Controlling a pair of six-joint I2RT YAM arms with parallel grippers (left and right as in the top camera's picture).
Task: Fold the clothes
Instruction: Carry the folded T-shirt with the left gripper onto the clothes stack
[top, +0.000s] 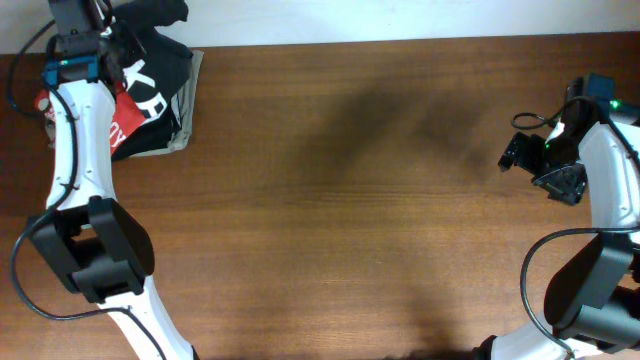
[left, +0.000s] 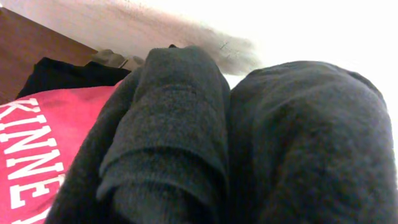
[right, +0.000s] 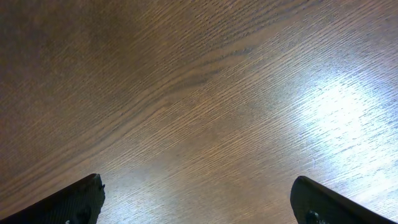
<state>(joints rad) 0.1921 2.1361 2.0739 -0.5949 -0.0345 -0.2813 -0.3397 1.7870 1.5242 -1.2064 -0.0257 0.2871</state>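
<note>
The black T-shirt with white lettering lies bunched on a pile at the table's far left corner. Part of it is pulled up towards the wall. My left gripper is over that pile. In the left wrist view dark cloth fills the frame in thick folds and hides both fingers; the folds gather at the jaws, so it looks shut on the cloth. My right gripper hangs at the right side, open and empty, with both fingertips spread wide above bare wood.
A red T-shirt with white lettering lies under the black one. A beige garment sits at the bottom of the pile. The wooden table stretches between the arms. A white wall is right behind the pile.
</note>
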